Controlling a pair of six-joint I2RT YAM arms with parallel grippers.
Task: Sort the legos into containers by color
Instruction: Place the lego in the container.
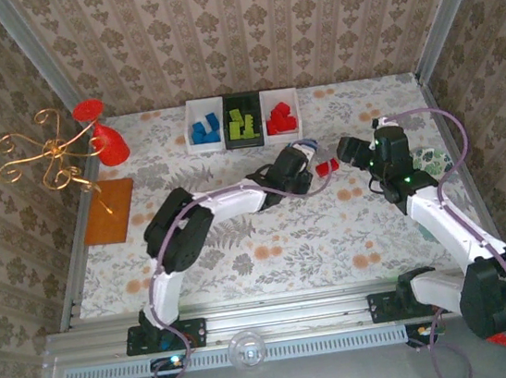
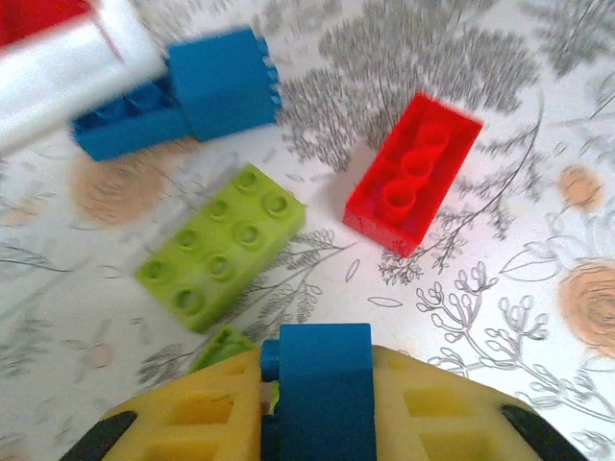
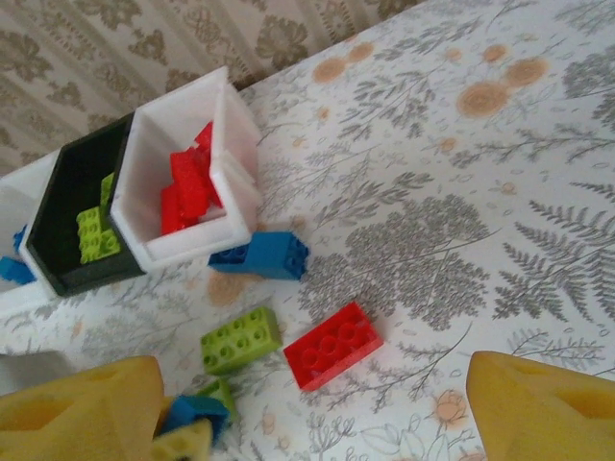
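Gripper left point(image 2: 317, 415): pinching blue lego point(image 2: 325, 365) | gripper right point(image 3: 317, 408): spread wide, red lego point(image 3: 332, 344) just ahead, untouched

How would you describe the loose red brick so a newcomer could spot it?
Find the row of three bins at the far edge of the table; the right-hand white bin holds red bricks. In front of it, the loose red brick is the only red one outside a bin, beside a lime green brick.
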